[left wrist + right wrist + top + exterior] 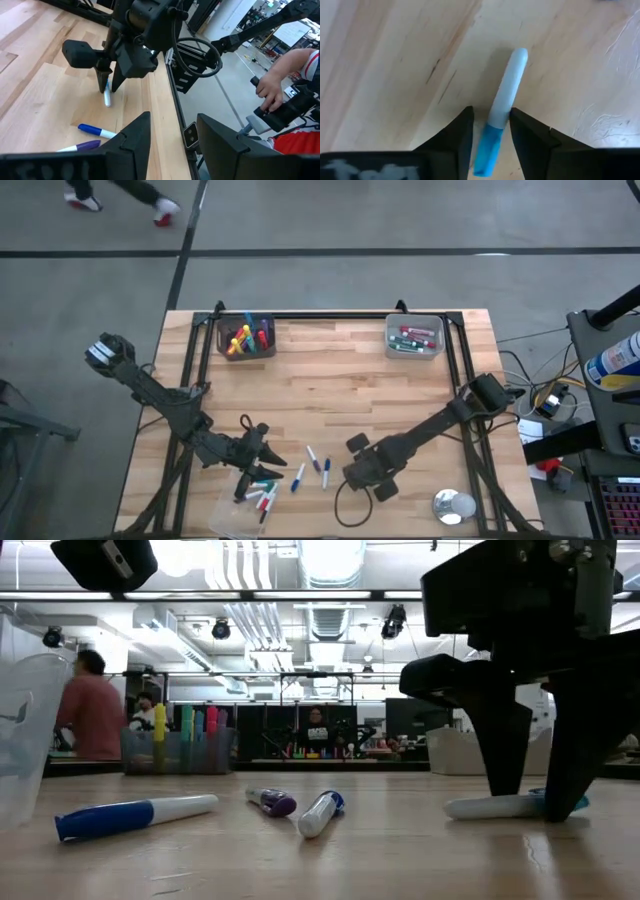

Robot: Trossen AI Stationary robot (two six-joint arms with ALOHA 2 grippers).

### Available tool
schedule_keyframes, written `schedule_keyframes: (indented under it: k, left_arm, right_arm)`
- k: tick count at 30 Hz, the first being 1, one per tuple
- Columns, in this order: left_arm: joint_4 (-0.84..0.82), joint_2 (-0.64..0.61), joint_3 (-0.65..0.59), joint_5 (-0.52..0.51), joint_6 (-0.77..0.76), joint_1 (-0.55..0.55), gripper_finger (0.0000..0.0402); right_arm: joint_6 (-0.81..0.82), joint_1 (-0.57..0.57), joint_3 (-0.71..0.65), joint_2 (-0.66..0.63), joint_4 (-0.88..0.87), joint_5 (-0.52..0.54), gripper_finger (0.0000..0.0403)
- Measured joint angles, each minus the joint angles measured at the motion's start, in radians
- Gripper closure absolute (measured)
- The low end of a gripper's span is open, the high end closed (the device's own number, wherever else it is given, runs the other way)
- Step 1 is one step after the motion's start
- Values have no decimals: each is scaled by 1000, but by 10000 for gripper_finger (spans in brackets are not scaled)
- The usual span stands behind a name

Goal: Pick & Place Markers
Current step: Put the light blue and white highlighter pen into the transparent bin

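Several white-barrelled markers lie flat on the wooden table (330, 395), among them a blue-capped one (135, 815) and a purple-capped one (272, 802). My right gripper (357, 470) (491, 131) points down at a marker with a light-blue cap (506, 95) (500, 806) (106, 97). It is open, with one finger on either side of the barrel where it meets the cap, fingertips at the table top. My left gripper (262, 442) (172, 145) is open and holds nothing. It hovers by the far edge of a clear container (232, 518) that holds several markers (262, 495). My right gripper comes from above, its fingers across the light-blue-capped marker, which lies flat on the table. One finger (522, 132) stands right against the barrel (501, 112). The other (462, 132) shows a narrow gap. Whether either touches it, I cannot tell.
Two grey bins stand at the far edge, the left one (246, 337) with bright markers, the right one (413, 337) with red and green ones. Near the right arm are a black cable loop (355, 505) and a round silver thing (453, 505). A person's hand (270, 90) shows beyond the table.
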Motion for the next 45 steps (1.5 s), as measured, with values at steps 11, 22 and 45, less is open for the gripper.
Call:
schedule_keyframes:
  k: [11, 22, 45]
  left_arm:
    - [4, 0, 0, -80, 30, 5, 250]
    - [4, 0, 0, -154, 39, 15, 250]
    - [5, 1, 0, -319, 78, 19, 250]
  right_arm:
    - [36, -35, 18, 3, 41, -27, 376]
    - [64, -119, 221, -21, 61, -8, 375]
    - [27, -235, 502, -38, 76, -12, 374]
